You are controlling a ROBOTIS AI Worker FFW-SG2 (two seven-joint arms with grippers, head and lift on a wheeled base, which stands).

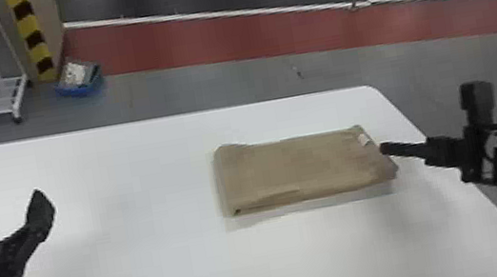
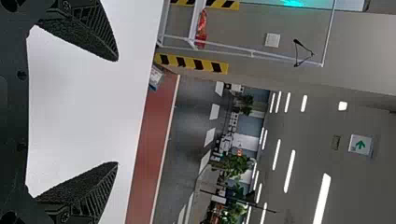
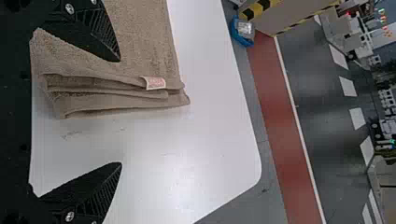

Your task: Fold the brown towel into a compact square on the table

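Presently holding right pincer point(image 1: 430, 118) spread, with folded brown towel point(image 1: 298, 166) lying near it; also holding left pincer point(image 1: 5, 204) spread, farther from towel.

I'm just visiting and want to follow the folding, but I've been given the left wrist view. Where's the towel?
Observer: The brown towel lies on the table, towards the robot's right.
Visitor: Is the other claw holding it?
Observer: No, in the right wrist view the right gripper has its two fingers wide apart, clamped on nothing.
Visitor: So is the towel a square yet?
Observer: It doesn't look it: the head view shows a folded oblong, longer from side to side.
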